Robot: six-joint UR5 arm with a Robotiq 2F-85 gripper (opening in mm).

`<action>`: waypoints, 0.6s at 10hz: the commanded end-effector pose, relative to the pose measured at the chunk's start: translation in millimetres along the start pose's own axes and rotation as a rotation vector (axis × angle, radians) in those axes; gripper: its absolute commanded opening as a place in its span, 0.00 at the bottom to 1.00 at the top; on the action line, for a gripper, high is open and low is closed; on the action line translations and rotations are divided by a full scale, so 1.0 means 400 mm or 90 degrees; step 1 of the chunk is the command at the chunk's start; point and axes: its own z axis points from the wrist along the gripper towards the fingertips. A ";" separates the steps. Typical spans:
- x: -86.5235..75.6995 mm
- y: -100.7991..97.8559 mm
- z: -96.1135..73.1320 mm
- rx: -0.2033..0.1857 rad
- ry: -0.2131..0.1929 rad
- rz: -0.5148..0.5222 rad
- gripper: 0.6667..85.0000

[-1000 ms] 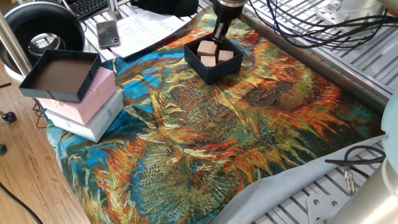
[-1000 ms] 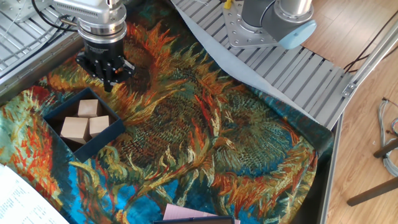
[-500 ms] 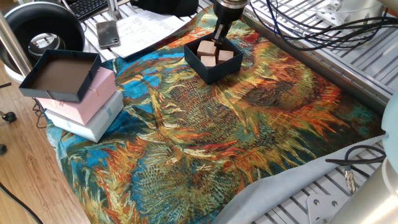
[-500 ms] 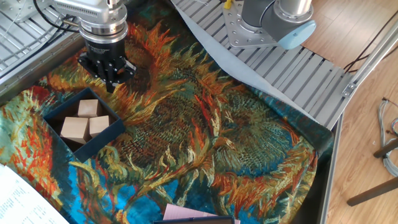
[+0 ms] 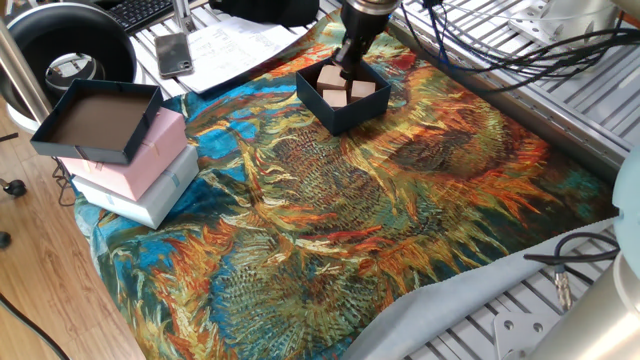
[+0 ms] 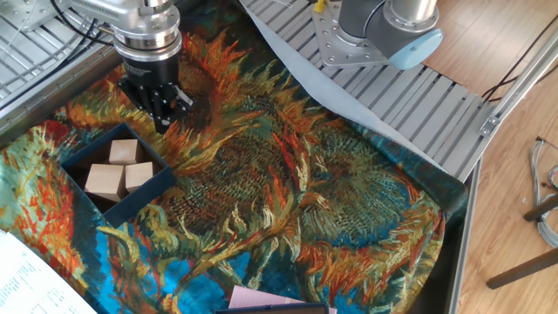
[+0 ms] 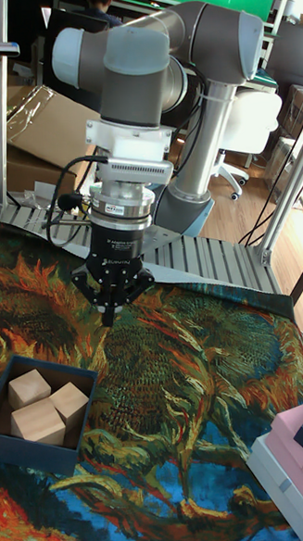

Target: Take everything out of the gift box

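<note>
- The gift box (image 6: 118,187) sat on the bright sunflower cloth (image 6: 288,192) that covered the table, near the cloth's far edge in one fixed view.
- All three wooden cubes (image 6: 113,170) were inside the box, packed close and touching each other, so nothing had been taken out yet.
- The biggest cube (image 7: 37,421) lay at the front in the tall fixed view, with the other two behind and beside it.
- The pincer (image 6: 166,118) pointed straight down, with nothing in it.
- Its fingers (image 7: 105,303) looked close together, but I could not tell for sure how wide the gap was.
- It hung above the cloth just beside the box, not over the cubes. I think it was lining up to go down on one cube from above, because the low walls left the top way open.
- A bigger flat blue tray (image 5: 95,120) rested on a pink box (image 5: 140,155) and a white box (image 5: 150,195), well apart from the gift box, so they were not in the way.
</note>
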 end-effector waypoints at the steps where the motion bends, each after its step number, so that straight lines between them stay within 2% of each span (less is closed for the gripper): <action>1: -0.004 -0.005 -0.004 0.003 -0.004 0.077 0.01; 2: -0.022 0.012 -0.004 -0.016 -0.020 0.127 0.01; 3: -0.024 0.030 -0.005 -0.035 -0.020 0.151 0.01; 4: 0.047 0.014 -0.011 -0.020 0.048 0.074 0.04; 5: 0.094 -0.019 -0.015 0.001 0.095 -0.019 0.10; 6: 0.125 -0.031 -0.021 0.007 0.127 -0.062 0.10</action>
